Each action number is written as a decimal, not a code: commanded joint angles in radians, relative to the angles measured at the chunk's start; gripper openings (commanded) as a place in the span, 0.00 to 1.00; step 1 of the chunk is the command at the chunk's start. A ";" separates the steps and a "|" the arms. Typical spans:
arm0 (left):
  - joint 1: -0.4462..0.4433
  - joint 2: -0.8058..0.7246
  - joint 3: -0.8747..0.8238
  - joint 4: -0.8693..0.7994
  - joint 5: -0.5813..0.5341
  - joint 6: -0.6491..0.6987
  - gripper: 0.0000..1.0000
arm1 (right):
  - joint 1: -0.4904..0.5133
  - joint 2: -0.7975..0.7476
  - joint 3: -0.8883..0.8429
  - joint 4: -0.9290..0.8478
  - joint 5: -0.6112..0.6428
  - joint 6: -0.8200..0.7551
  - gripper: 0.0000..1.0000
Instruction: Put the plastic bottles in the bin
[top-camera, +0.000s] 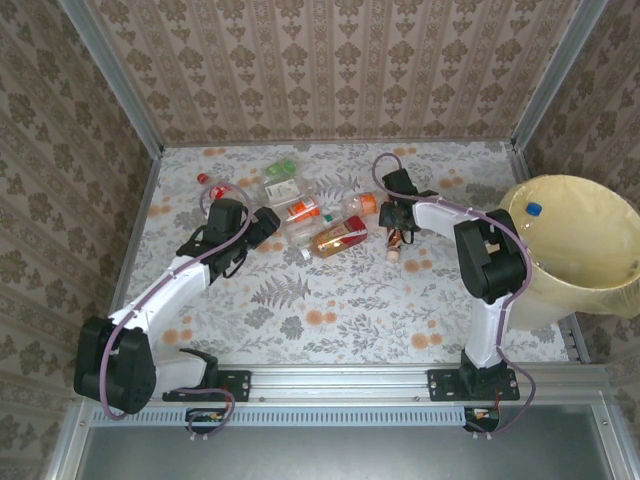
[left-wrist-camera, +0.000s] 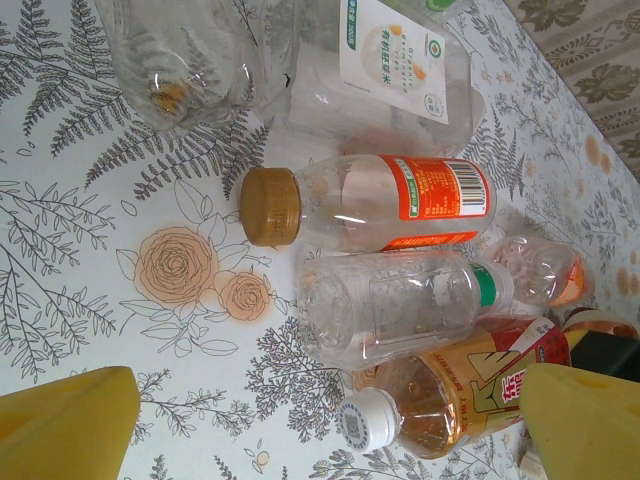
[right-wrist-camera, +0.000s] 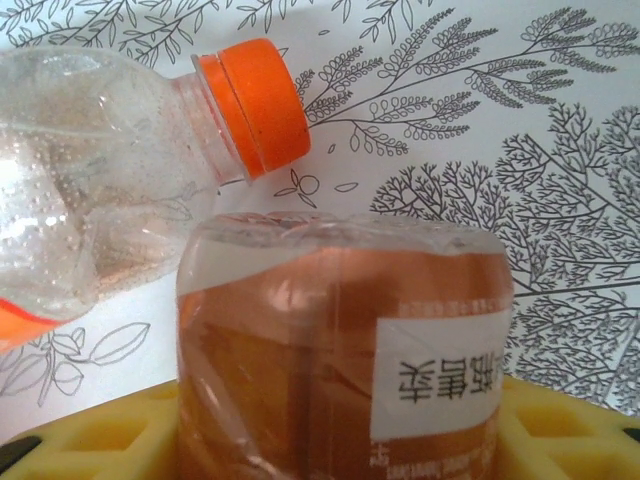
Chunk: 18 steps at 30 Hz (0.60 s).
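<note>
Several plastic bottles (top-camera: 315, 215) lie in a heap at the table's middle back. My left gripper (top-camera: 268, 225) hovers open at the heap's left. In the left wrist view its yellow fingers (left-wrist-camera: 65, 425) frame a gold-capped bottle with an orange label (left-wrist-camera: 380, 205), a clear bottle (left-wrist-camera: 400, 305) and a white-capped amber bottle (left-wrist-camera: 450, 395). My right gripper (top-camera: 397, 232) is at the heap's right, its yellow pads (right-wrist-camera: 90, 440) closing on both sides of a brown-labelled bottle (right-wrist-camera: 340, 350). An orange-capped clear bottle (right-wrist-camera: 120, 190) lies just beyond it. The bin (top-camera: 590, 250), lined in pale yellow, stands at the far right.
A blue-capped bottle (top-camera: 533, 209) lies inside the bin. A red-capped bottle (top-camera: 203, 178) and a green-capped one (top-camera: 283, 168) lie at the back left. Patterned walls and a metal frame (top-camera: 150, 140) close off the table on three sides.
</note>
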 joint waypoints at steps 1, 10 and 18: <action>0.005 -0.003 -0.002 -0.023 -0.017 -0.025 1.00 | -0.003 -0.101 -0.038 0.012 0.006 -0.035 0.54; 0.006 0.011 0.007 -0.022 -0.011 -0.020 1.00 | 0.005 -0.318 -0.109 0.056 -0.054 -0.109 0.50; 0.007 0.031 0.014 -0.008 0.008 -0.018 1.00 | 0.005 -0.489 -0.123 0.085 -0.155 -0.194 0.47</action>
